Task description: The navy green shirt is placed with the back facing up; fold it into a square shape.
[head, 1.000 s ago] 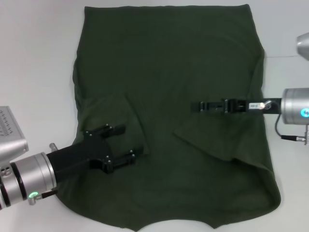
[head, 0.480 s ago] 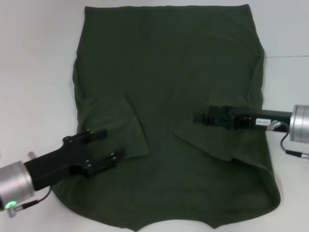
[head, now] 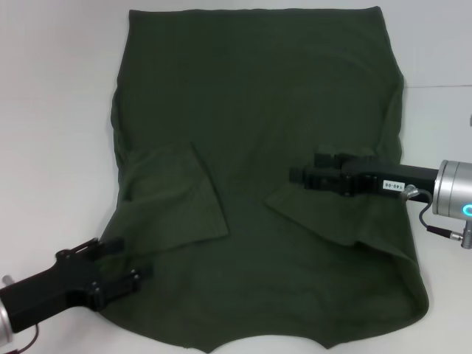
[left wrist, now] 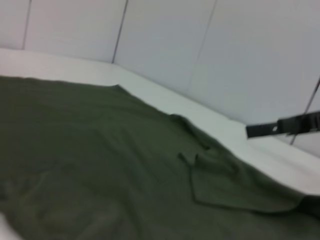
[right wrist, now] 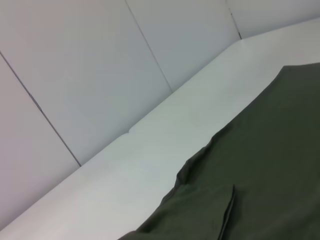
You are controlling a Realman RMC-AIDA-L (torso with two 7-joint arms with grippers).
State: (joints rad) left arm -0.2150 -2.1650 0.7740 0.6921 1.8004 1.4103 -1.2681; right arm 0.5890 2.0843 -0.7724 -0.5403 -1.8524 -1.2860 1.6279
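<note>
The navy green shirt (head: 258,110) lies flat on the white table, with both short sleeves folded inward onto its body. My left gripper (head: 127,261) is open and empty, low at the shirt's near left edge, just below the folded left sleeve (head: 173,195). My right gripper (head: 299,175) hovers over the folded right sleeve (head: 332,214), reaching in from the right. In the left wrist view the shirt (left wrist: 100,150) fills the lower part, with the right gripper (left wrist: 260,130) far off. The right wrist view shows the shirt (right wrist: 270,165) and its folded left sleeve.
Bare white table (head: 51,110) surrounds the shirt on the left and right. White wall panels (right wrist: 100,75) stand behind the table in both wrist views. The shirt's neck end (head: 265,343) reaches the lower edge of the head view.
My left gripper has pulled back toward the near left, off the folded sleeve to the shirt's edge. The right gripper has shifted slightly toward me and turned. The shirt has not moved.
</note>
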